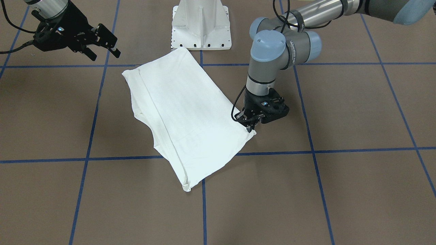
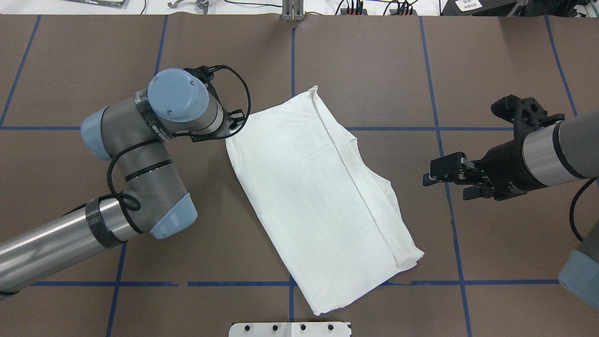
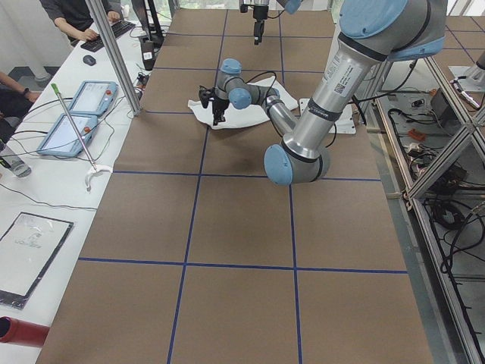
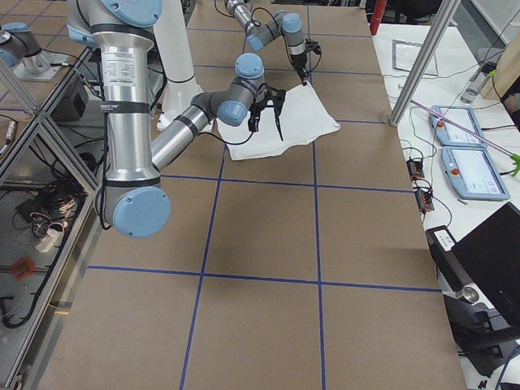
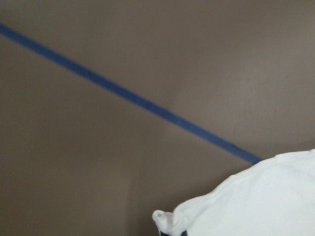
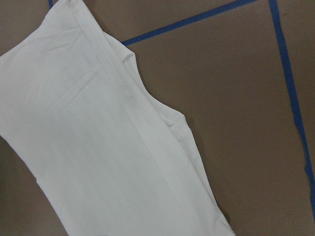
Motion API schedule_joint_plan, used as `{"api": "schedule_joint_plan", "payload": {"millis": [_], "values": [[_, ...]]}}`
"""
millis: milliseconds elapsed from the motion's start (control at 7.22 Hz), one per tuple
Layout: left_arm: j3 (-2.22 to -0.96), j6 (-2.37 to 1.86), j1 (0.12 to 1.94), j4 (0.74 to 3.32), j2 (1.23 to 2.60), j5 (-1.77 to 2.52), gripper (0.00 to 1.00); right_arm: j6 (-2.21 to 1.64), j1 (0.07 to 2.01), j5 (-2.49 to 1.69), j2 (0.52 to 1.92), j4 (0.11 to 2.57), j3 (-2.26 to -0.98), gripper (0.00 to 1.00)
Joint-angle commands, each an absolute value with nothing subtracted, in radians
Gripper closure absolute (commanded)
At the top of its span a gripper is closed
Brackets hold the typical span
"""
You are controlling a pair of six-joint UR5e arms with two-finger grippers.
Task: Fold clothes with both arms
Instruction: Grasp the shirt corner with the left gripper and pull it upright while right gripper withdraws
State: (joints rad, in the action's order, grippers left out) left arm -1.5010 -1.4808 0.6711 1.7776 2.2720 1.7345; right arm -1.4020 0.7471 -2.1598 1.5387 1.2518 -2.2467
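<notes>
White cloth on brown board. I see the shirt (image 1: pixel 184 112) lying flat on the table (image 1: pixel 357 112), folded into a long panel set askew across the blue tape lines (image 1: pixel 340 149). One narrow end lies just in front of the white pedestal (image 1: pixel 201 27). A second layer juts out unevenly along the long edge on the robot's right.

The left gripper (image 1: pixel 251 126) points straight down at the far corner of the shirt on the robot's left. Its fingers are drawn together on that corner, and the left wrist view shows a small bunch of cloth at its lower edge, with bare table and one tape line beyond.

The right gripper (image 1: pixel 105 54) hangs above the table with its two fingers spread apart and nothing between them. It is clear of the shirt, off the uneven long edge. The right wrist view looks down on that edge and its overlapping layers.
</notes>
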Motion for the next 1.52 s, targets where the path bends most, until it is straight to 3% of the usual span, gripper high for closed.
{"api": "schedule_joint_plan", "payload": {"millis": [0,554,970,1109,1386], "values": [[-1.256,-1.399,0.728,1.939,2.399,1.732,1.00,-1.402,0.755,-2.160,1.536,1.252,-2.243,0.00],[-0.943,-1.376,0.739,2.288,2.519,1.637,1.00,-1.397,0.769,-2.160,1.534,1.252,-2.237,0.00],[-0.907,-1.376,0.741,2.332,2.528,1.603,1.00,-1.394,0.767,-2.158,1.529,1.252,-2.230,0.00],[-0.907,-1.374,0.741,2.368,2.526,1.595,0.01,-1.391,0.769,-2.149,1.514,1.252,-2.217,0.00],[-0.914,-1.376,0.765,2.368,2.526,1.595,0.00,-1.356,0.781,-2.148,1.494,1.256,-2.175,0.00]]}}
